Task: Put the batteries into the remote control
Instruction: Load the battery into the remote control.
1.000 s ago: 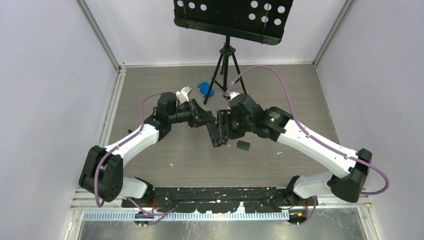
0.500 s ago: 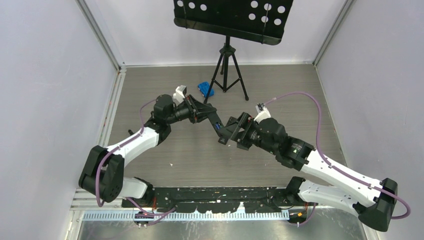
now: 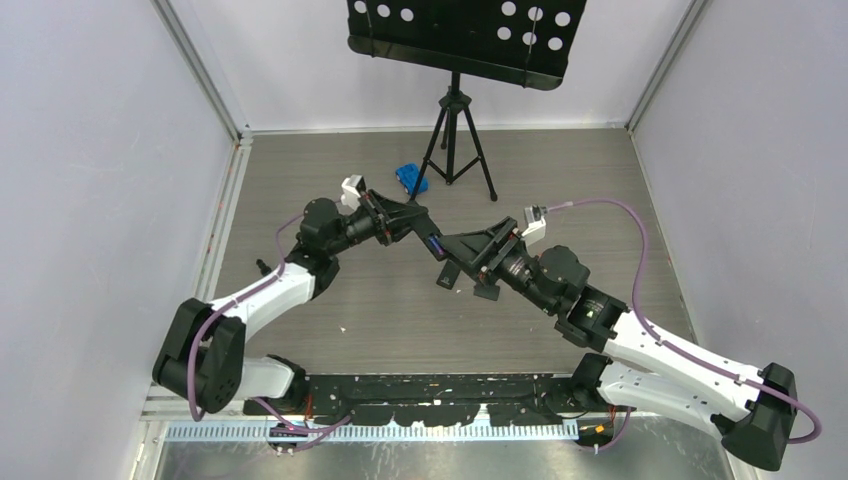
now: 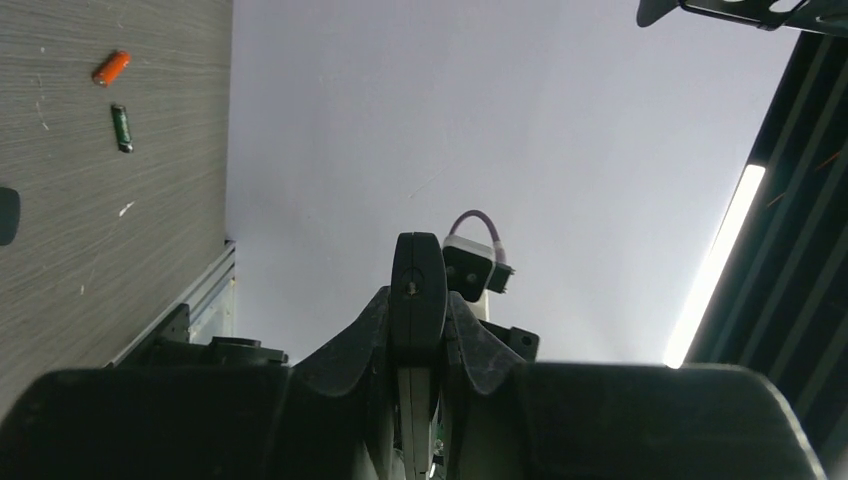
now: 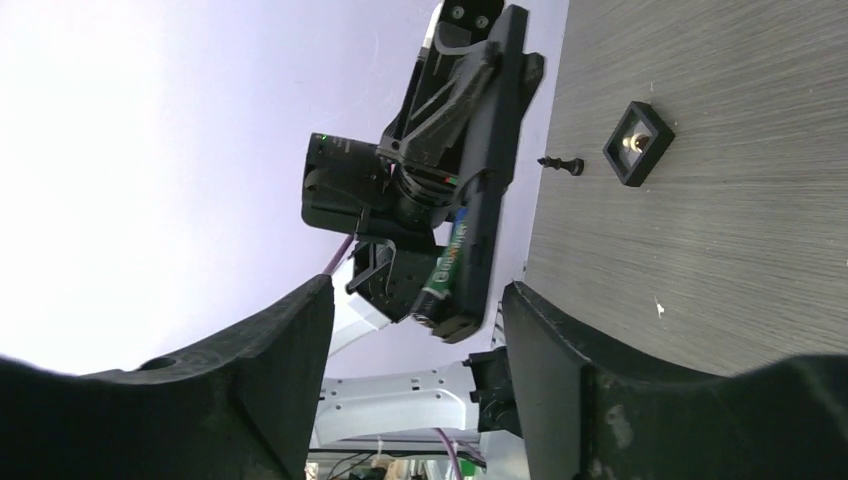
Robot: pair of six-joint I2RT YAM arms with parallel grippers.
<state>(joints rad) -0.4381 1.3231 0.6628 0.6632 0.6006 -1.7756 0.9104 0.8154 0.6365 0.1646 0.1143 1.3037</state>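
Two arms come in from the bottom edge of the top view and meet at mid-frame above the table [image 3: 330,300]. My right gripper [image 5: 415,300] is released: in its wrist view the two fingers [image 5: 270,370] stand wide apart along the bottom of the frame with nothing between them. Through that gap, higher in the frame, I see the remote [image 5: 487,200], a slim black bar running from top centre down toward the middle. One green-labelled battery [image 5: 446,266] sits in its open bay near the lower end. My left gripper [image 3: 424,237] is clenched on the remote and holds it up off the table. In the left wrist view the bar shows edge-on at centre frame, pinched from both sides, with the grey wall behind it.

On the table, at the upper right of the right wrist view, a small square black frame [image 5: 638,143] lies flat with a tiny black bit [image 5: 562,162] just left of it. At the upper left of the left wrist view lie an orange battery [image 4: 111,67] and, just below it, a dark green battery [image 4: 121,128], near each other but apart. Farther back in the top view, a blue object [image 3: 410,178] rests above the left gripper, beside the tripod [image 3: 455,140] at top centre.
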